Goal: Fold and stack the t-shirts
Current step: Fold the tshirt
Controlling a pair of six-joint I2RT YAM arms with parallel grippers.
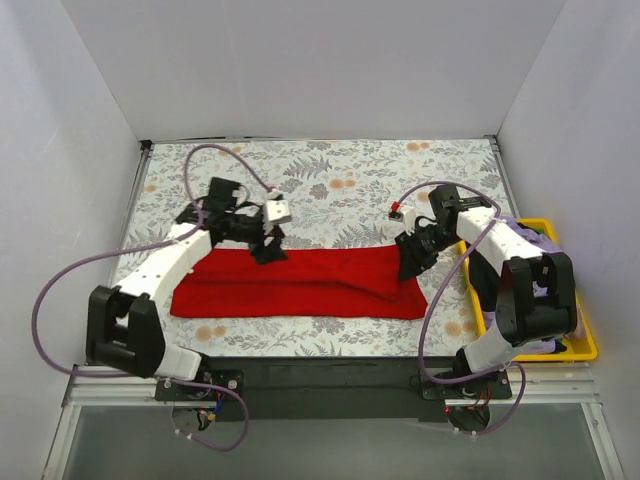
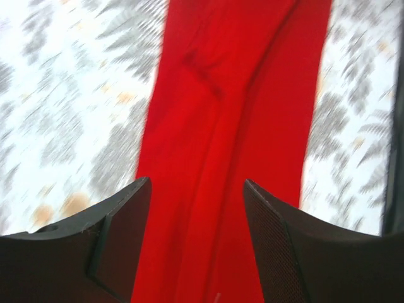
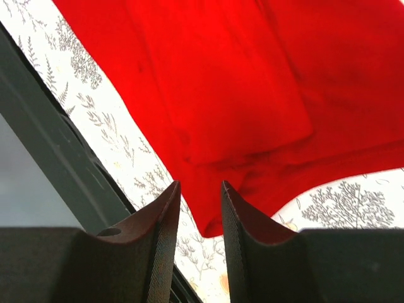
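Note:
A bright red t-shirt [image 1: 300, 285] lies folded into a long flat band across the flowered table cloth [image 1: 330, 180]. My left gripper [image 1: 268, 250] hovers over the band's upper left edge, jaws open and empty; in its wrist view the red t-shirt [image 2: 227, 126] runs lengthwise below the gap of the left gripper [image 2: 197, 189]. Over the band's right end my right gripper [image 1: 410, 268] stands open with a narrow gap and nothing in it. Below the right gripper [image 3: 201, 189] I see the red t-shirt [image 3: 252, 82] with a folded corner. A pale lilac t-shirt [image 1: 520, 240] shows in the bin, mostly hidden by the right arm.
A yellow plastic bin [image 1: 585, 345] stands at the table's right edge behind the right arm. White walls close in the back and both sides. A dark rail [image 3: 57, 158] runs along the table's near edge.

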